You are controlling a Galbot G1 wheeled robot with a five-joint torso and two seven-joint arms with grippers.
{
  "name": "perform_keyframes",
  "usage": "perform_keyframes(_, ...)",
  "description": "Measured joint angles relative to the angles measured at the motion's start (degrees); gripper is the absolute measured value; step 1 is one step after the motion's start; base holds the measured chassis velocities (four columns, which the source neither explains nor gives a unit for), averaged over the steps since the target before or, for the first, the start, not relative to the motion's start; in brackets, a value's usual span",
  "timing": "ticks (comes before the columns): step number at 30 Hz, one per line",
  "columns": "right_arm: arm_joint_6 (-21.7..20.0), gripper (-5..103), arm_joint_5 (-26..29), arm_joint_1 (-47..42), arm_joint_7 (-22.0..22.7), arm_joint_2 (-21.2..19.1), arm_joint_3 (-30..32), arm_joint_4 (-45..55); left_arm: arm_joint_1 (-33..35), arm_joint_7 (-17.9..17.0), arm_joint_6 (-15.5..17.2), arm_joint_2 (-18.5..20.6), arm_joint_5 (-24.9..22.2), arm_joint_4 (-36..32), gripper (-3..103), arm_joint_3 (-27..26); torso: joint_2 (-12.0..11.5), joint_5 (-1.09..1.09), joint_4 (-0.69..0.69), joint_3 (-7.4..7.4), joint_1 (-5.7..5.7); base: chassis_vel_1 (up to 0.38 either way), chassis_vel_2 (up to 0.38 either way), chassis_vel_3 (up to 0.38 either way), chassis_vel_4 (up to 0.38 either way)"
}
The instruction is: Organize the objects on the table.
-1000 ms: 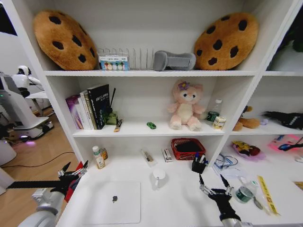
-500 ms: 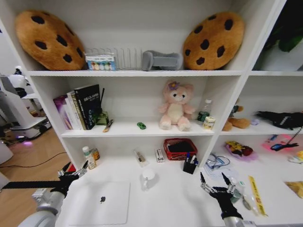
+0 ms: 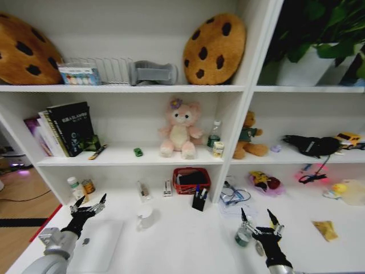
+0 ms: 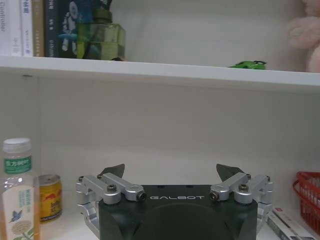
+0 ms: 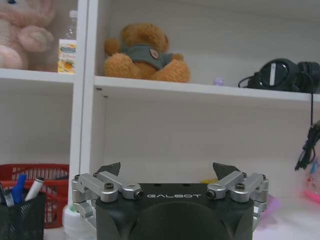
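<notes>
The thin silver laptop (image 3: 98, 246) lies closed on the white table (image 3: 182, 242) at the near left. My left gripper (image 3: 89, 202) hovers open just over its far edge, holding nothing. The black pen cup (image 3: 199, 201) with blue-capped markers (image 5: 18, 184) stands mid-table, in front of the red basket (image 3: 191, 179). A tiny green toy car (image 3: 138, 152) (image 4: 248, 64) and a dark marker (image 3: 98, 152) rest on the shelf above the table. My right gripper (image 3: 259, 219) is open and empty above the table's right part, beside a small green can (image 3: 243, 236).
A bottle (image 3: 74, 187) and a small can (image 3: 87, 186) stand at the back left, and a white cup (image 3: 144, 212) stands mid-table. A yellow packet (image 3: 325, 229) and a tangle of cable (image 3: 232, 196) lie to the right. Books, plush bears and headphones (image 3: 308, 145) fill the shelves.
The head camera has swung to the right, so the whole scene has slid left. Both grippers stay open and hold the same raised pose.
</notes>
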Motion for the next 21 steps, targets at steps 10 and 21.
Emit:
perform_keyframes(10, 2.1, 100, -3.2, -1.3, -2.6, 2.3, -4.2, -0.3, 0.0, 0.0, 0.0, 0.0, 0.0, 0.0, 100, 0.0, 0.0, -0.03, 0.02, 0.0, 0.01, 0.003, -0.008, 0.03, -0.019)
perform_keyframes(21, 2.1, 100, -3.7, -0.1, -4.4, 2.6, -6.1, -1.8, 0.0, 0.0, 0.0, 0.0, 0.0, 0.0, 100, 0.0, 0.0, 0.03, 0.01, 0.0, 0.0, 0.014, 0.011, -0.015, -0.007)
